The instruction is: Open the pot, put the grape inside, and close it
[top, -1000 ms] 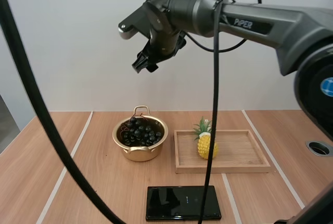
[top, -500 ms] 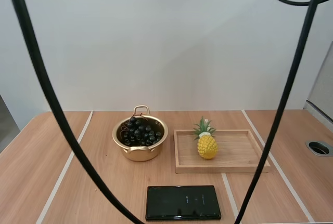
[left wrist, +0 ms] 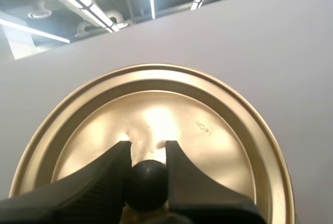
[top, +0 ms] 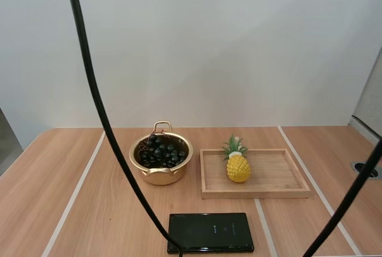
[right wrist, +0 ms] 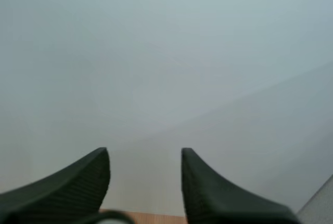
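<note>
1. Desk: carries all items in the high view.
2. Wooden tray: lies to the right of the pot and holds an upright toy pineapple.
3. Black flat device: lies at the near edge of the desk. Its small centre mark cannot be read.
4. Pot: stands open, just left of the tray. The grapes lie inside it. Opening and loading are judged complete.
5. Lid: is off the pot. The left gripper has its fingers clamped on the black knob. The remaining step is to bring the lid over the pot and seat it.
6. Right gripper: fingers stand apart and hold nothing.
7. Markings: a small stamp on the lid appears to read "14cm".
</note>
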You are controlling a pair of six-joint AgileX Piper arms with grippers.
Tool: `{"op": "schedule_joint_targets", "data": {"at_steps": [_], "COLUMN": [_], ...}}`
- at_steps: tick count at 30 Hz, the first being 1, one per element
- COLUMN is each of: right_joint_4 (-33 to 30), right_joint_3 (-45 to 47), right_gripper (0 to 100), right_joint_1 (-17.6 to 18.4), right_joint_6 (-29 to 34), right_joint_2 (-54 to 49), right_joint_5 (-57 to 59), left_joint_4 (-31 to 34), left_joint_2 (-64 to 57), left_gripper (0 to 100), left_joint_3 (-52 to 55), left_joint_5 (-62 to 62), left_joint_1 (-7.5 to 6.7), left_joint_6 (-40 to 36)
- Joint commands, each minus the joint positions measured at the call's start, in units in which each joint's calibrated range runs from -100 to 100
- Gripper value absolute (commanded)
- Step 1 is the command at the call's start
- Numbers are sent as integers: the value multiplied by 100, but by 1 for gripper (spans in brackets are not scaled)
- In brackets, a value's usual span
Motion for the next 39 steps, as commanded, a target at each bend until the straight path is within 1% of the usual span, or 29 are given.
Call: {"op": "schedule_joint_targets", "data": {"at_steps": [1,4,8,11,15,17,24,29,31,37,39], "right_joint_4": [-12,-37,-37,-37,-37,-37,-22,17,45,113,123], "right_joint_3": [-39,-39,-39,-39,-39,-12,289,702,791,806,806], "right_gripper": [0,0,0,0,0,0,0,0,0,0,0], "right_joint_1": [-23,-23,-23,-23,-23,-23,-23,-23,-23,-23,-23], "right_joint_6": [142,237,237,237,237,237,237,237,237,237,217], "right_joint_2": [-300,-525,-834,-1048,-1285,-1398,-1732,-1881,-1883,-1979,-2050], "right_joint_5": [397,656,708,745,800,800,821,763,763,763,763], "left_joint_4": [-117,-206,-348,-526,-1001,-1113,-1123,-1207,-1390,-2231,-2326], "left_joint_2": [52,99,113,113,113,113,113,113,113,144,254], "left_gripper": [0,0,0,0,0,0,0,0,0,0,0], "left_joint_3": [498,1045,1806,2283,2848,3115,4191,5057,5376,6000,6134], "left_joint_5": [-354,-576,-1054,-1194,-1194,-1288,-2204,-2731,-2833,-2833,-2833], "left_joint_1": [13,13,13,13,13,13,13,5,-2,-2,-2], "left_joint_6": [-63,-63,-24,4,436,517,560,878,1118,1764,1827]}}
